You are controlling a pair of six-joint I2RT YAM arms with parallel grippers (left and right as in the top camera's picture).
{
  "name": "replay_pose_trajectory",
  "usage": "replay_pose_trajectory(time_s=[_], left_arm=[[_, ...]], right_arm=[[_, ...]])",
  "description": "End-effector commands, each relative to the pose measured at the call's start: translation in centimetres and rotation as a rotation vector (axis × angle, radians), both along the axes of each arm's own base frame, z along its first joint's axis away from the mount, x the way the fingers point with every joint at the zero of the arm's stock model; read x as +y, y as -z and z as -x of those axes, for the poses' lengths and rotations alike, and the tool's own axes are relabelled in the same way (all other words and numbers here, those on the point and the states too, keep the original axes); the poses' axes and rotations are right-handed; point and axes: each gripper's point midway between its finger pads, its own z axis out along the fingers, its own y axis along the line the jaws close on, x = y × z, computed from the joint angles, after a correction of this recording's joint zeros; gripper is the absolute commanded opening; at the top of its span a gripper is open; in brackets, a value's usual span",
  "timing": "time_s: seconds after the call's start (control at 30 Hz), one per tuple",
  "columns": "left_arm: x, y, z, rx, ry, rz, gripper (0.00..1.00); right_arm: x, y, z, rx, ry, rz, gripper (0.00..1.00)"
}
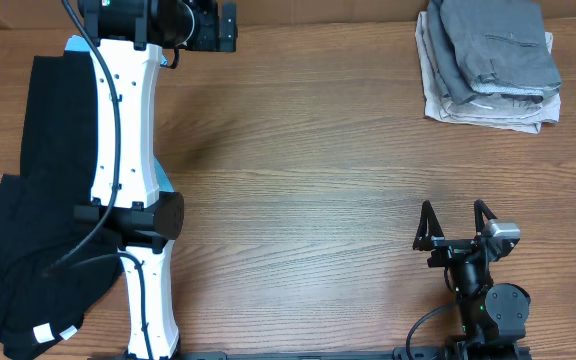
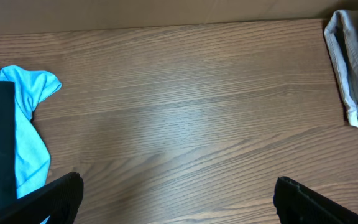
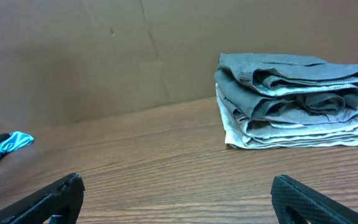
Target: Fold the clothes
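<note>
Lying folded atop beige shorts [image 1: 488, 115], the grey shorts [image 1: 498, 45] sit well apart from the wide-spread right gripper [image 1: 453, 208].

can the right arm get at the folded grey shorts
Probably yes: the right tool is open and empty, only bare wooden table lies between it and the folded mid-grey woven shorts, which sit atop the pale beige folded garment.

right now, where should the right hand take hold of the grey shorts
Probably take the grey shorts by their thick folded edge nearest the right hand, coming low from that side: it bulges clear above the pale beige shorts.
</note>
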Motion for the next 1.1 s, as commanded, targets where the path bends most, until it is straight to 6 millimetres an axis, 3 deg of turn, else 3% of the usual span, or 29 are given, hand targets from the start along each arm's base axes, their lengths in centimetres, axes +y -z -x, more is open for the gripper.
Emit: replay_pose_trajectory(time_s=[0.0, 0.13, 0.23, 0.57, 0.6, 0.73, 0.93, 1.07], left_arm=[[-0.3, -1.0, 0.5, -0.019, 0.005, -0.003, 1.0], [-0.6, -2.6, 2.5, -0.018, 0.017, -0.002, 1.0], [-0.2, -3.0, 5.1, 0.025, 0.019, -0.008, 1.0], [1.5, -2.3, 16.2, 0.16, 0.017, -0.028, 1.0], [2.0, -1.8, 18.5, 0.179, 0.015, -0.031, 1.0], [3.8, -1.5, 21.9, 0.132, -0.031, -0.019, 1.0], [5.6, -3.9, 20.3, -0.302, -0.083, 0.062, 1.0], [6.5, -4.3, 20.2, -0.601, -0.105, 0.056, 1.0]], right_arm=[[0.0, 0.0, 0.0, -0.01, 0.003, 0.001, 1.0], [0.0, 0.0, 0.0, -0.01, 0.003, 0.001, 1.0], [0.0, 0.0, 0.0, -0.01, 0.003, 0.001, 1.0], [0.0, 0.0, 0.0, -0.01, 0.003, 0.001, 1.0], [0.0, 0.0, 0.0, -0.01, 0.003, 0.0, 1.0], [0.0, 0.0, 0.0, -0.01, 0.003, 0.001, 1.0], [0.0, 0.0, 0.0, -0.01, 0.003, 0.001, 1.0], [0.0, 0.0, 0.0, -0.01, 0.003, 0.0, 1.0]])
